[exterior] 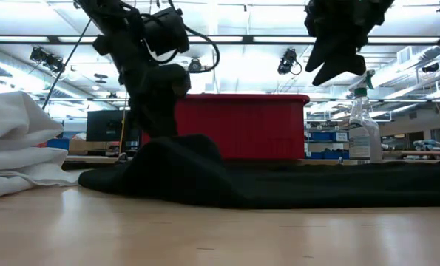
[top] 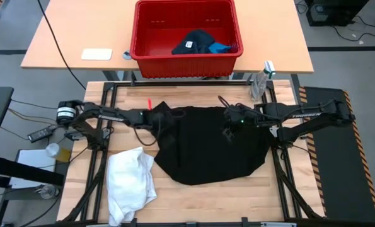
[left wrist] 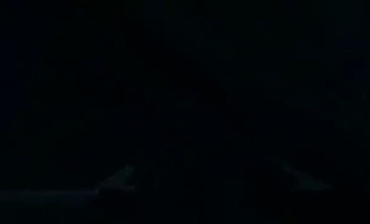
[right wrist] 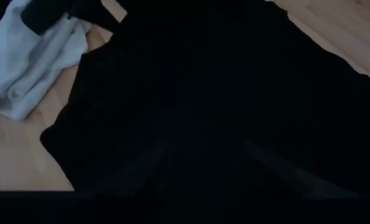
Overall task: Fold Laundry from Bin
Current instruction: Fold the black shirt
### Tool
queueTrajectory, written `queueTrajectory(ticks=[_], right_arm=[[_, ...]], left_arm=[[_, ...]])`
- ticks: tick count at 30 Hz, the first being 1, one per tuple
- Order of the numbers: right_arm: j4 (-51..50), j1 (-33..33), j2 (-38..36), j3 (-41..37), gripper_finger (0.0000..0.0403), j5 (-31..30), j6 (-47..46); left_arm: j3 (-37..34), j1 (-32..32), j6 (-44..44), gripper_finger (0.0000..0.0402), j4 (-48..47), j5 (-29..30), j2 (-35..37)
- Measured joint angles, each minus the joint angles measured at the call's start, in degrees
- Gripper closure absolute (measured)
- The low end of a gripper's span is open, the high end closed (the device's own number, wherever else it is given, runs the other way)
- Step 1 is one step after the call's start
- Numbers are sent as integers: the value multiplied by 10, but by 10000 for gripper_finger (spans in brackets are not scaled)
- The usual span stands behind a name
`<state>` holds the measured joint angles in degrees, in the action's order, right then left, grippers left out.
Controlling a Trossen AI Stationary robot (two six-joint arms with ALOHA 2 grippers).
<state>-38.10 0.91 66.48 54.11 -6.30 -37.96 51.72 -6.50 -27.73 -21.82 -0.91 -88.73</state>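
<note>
Pale wood of the worktop (top: 193, 202) lies bare along our near edge, giving open room ahead of the black garment (top: 212, 148). We see the white garment (top: 132, 183) bunched at the near left, its edge touching the black one's left hem. The black garment is spread flat across the middle, its far edge rumpled where both arms reach in. Our left tool (top: 157, 120) is down on the far-left corner of the cloth; we cannot tell how far its fingers stand apart, but it is not yet holding cloth. Our right tool (top: 228, 129) is raised above the cloth's far right part; it is half open and empty. Beyond, on the farther worktop, the bin (top: 186, 53) holds the navy garment (top: 192, 43) and the blue garment (top: 220, 46).
</note>
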Motion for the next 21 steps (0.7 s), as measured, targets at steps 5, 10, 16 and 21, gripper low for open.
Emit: queueTrajectory(ticks=[5,10,16,21], right_arm=[[10,-1,0,0,202,-1,0],[28,-1,0,0,202,1,0],[28,-10,0,0,202,4,5],[29,-21,-2,0,202,6,8]], left_arm=[[1,30,-3,226,12,0,-40],[0,39,-19,282,1,-18,-71],[0,62,-76,391,-38,-31,2],[0,115,-239,397,-107,-1,106]])
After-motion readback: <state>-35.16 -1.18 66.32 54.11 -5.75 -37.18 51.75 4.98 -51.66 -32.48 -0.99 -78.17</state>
